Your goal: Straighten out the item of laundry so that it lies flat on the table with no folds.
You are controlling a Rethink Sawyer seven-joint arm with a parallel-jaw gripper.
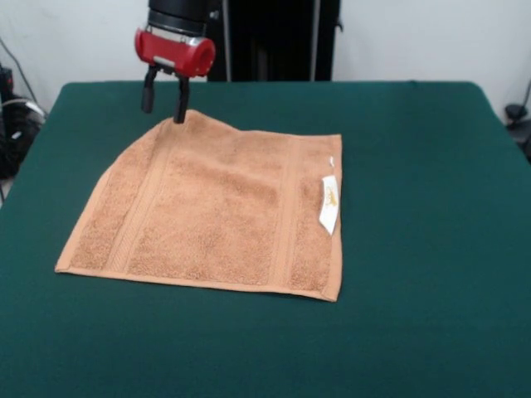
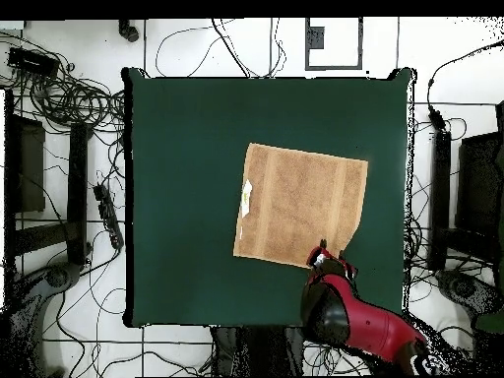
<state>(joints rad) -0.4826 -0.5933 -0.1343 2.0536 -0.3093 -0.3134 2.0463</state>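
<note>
Gripper (image 1: 163, 109) fingers spread above towel (image 1: 216, 211) far corner; soft, limp terry likely best pinched there.

Glossy red wrist housing under a black cylinder, and the tool (image 1: 164, 98) shows two slim black fingers (image 1: 181, 104).

Orange-tan terry towel (image 1: 216, 211) with woven border bands and a small white label (image 1: 329, 204) on one edge, spread nearly flat on the dark green table (image 1: 431, 249), one far corner slightly raised.
</note>
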